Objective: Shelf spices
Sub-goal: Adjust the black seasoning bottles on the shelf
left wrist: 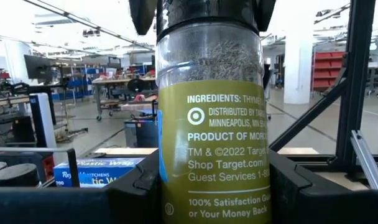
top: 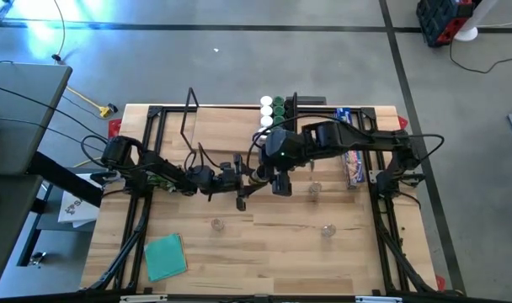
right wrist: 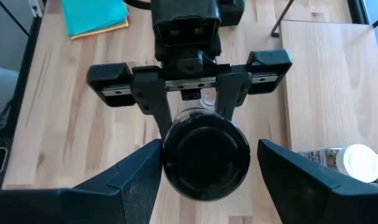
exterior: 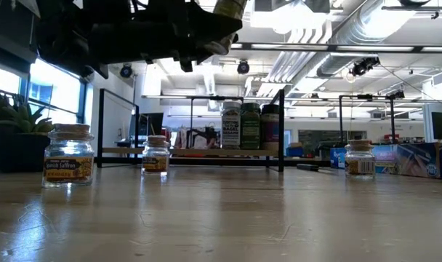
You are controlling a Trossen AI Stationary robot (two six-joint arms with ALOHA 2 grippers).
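The left gripper point(right wrist: 189, 99) was closed on a jar point(left wrist: 214, 124) with a dark lid point(right wrist: 206, 155) and an olive label, holding it above the middle of the table point(top: 264, 244). The jar held grey-green dried herb. The right gripper point(right wrist: 204, 180) sat at the jar's lid end, its fingers point(right wrist: 139, 174) open and standing either side of the lid; whether they touched it could not be told.

The shelf point(top: 231, 130) lay at the far side of the table. At its right end stood a cluster of jars point(top: 273, 109) with white and green lids. Three small jars stood loose on the table: one point(top: 216, 224) near the middle, one point(top: 314, 188) to the right of the grippers, and one point(top: 328, 230) nearer and to the right. A blue box point(top: 354, 164) lay at the right side, and a teal cloth point(top: 165, 257) lay at the near left.
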